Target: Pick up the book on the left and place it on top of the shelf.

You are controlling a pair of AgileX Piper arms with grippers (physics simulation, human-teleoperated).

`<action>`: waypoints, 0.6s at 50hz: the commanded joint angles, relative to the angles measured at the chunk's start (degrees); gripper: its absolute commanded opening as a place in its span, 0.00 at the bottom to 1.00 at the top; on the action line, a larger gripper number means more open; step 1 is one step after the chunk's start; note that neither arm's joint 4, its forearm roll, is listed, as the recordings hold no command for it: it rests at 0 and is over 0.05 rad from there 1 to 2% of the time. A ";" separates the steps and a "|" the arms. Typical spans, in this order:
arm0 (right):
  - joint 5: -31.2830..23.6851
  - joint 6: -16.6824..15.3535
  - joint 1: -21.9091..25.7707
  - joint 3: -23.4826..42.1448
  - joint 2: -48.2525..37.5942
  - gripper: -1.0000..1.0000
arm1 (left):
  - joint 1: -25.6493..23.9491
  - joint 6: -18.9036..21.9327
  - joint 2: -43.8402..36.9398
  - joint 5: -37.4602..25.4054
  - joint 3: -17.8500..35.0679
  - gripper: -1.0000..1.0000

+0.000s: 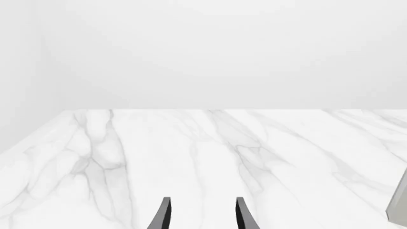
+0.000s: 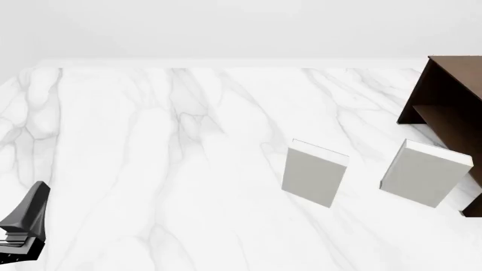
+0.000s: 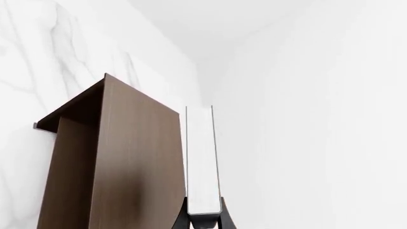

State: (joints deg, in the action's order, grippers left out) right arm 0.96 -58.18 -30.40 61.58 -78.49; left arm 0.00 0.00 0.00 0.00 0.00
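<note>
Midway: right gripper (image 3: 203, 220) pinched the book (image 3: 202, 162) beside the shelf (image 3: 121, 162), unplaced; left gripper (image 1: 202, 214) spread, idle.

I see a white marble table (image 2: 150, 169) with grey veins carrying everything here. Two pale grey books (image 2: 314, 172) (image 2: 424, 173) stand upright on it, side by side but apart. At the far right edge sits the dark brown shelf (image 2: 450, 101), just beside the right-hand book.
</note>
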 commanded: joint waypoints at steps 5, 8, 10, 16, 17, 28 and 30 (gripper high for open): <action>1.96 1.15 0.37 1.69 -2.84 0.00 | 0.00 0.00 0.00 0.00 0.00 1.00; 2.39 1.07 0.14 1.04 -3.00 0.00 | 0.00 0.00 0.00 0.00 0.00 1.00; 2.48 1.08 -0.17 1.02 -3.05 0.00 | 0.00 0.00 0.00 0.00 0.00 1.00; 2.82 0.99 -0.38 0.93 -3.87 0.00 | 0.00 0.00 0.00 0.00 0.00 1.00; 2.93 0.92 -0.45 1.01 -4.10 0.00 | 0.00 0.00 0.00 0.00 0.00 1.00; 5.23 0.73 -1.39 -0.63 -6.23 0.00 | 0.00 0.00 0.00 0.00 0.00 1.00; 5.75 0.58 -1.35 -0.88 -6.85 0.00 | 0.00 0.00 0.00 0.00 0.00 1.00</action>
State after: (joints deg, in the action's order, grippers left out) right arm 4.25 -58.14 -31.20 60.99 -83.70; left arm 0.00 0.00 0.00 0.00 0.00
